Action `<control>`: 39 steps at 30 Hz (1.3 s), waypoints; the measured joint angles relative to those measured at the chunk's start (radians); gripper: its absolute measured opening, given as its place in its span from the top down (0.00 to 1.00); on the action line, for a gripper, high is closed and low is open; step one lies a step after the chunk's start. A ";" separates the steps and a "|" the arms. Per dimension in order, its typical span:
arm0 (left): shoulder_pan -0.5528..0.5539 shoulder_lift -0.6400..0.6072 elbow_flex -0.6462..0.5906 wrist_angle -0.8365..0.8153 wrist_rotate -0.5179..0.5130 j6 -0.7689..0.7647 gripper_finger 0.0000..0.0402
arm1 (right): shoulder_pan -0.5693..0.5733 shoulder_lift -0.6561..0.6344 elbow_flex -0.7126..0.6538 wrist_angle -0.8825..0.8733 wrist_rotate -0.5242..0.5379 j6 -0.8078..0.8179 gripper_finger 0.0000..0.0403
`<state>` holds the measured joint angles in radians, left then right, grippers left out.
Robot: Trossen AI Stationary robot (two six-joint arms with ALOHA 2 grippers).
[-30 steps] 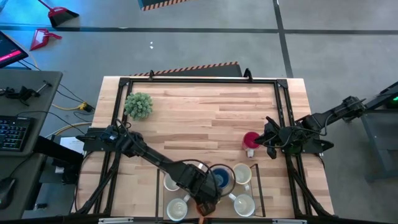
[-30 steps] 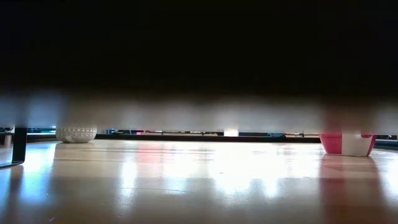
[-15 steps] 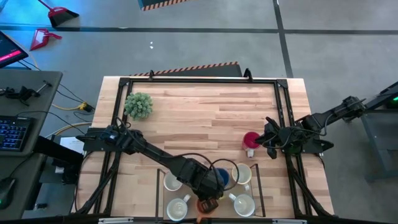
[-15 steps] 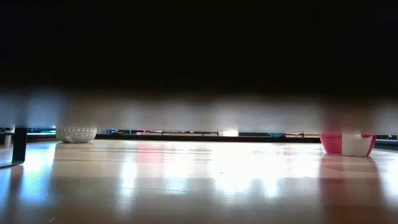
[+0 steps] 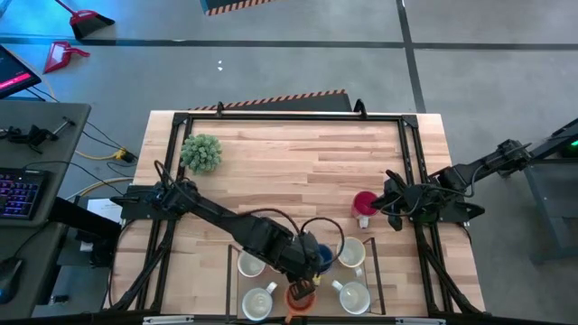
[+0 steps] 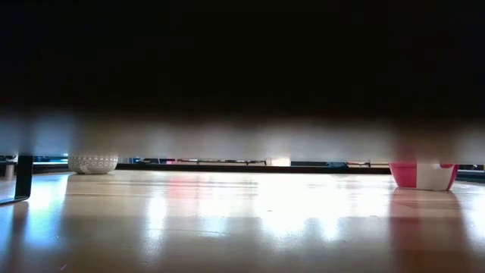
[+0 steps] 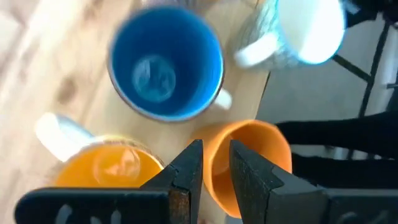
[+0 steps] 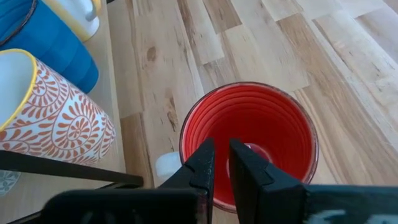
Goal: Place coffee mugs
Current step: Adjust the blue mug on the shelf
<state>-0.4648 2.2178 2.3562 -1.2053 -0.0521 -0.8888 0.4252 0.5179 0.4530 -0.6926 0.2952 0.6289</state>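
Surface: wooden table [image 5: 298,171] with a dark rail frame; potted plant [image 5: 200,153] at its far left corner.
Landmark: blue mug [image 7: 166,62], standing among the mugs at the table's near edge.
Left gripper [image 7: 214,163]: just beside the blue mug, jaws narrowed above an orange mug [image 7: 247,163].
Second orange mug [image 7: 107,168]: next to the blue mug, on the table.
White mugs [image 5: 351,254]: clustered around the blue mug.
Right gripper [image 8: 221,163]: away from the blue mug toward the table's right edge, jaws nearly shut above the red mug [image 8: 249,140].
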 joint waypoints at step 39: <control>0.029 -0.883 -0.885 0.003 -0.561 0.343 0.83 | 0.000 0.041 0.256 0.342 0.244 -0.427 0.94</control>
<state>-0.4362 1.3350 1.4717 -1.2023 -0.6133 -0.5454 0.4248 0.5588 0.7087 -0.3508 0.5396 0.2015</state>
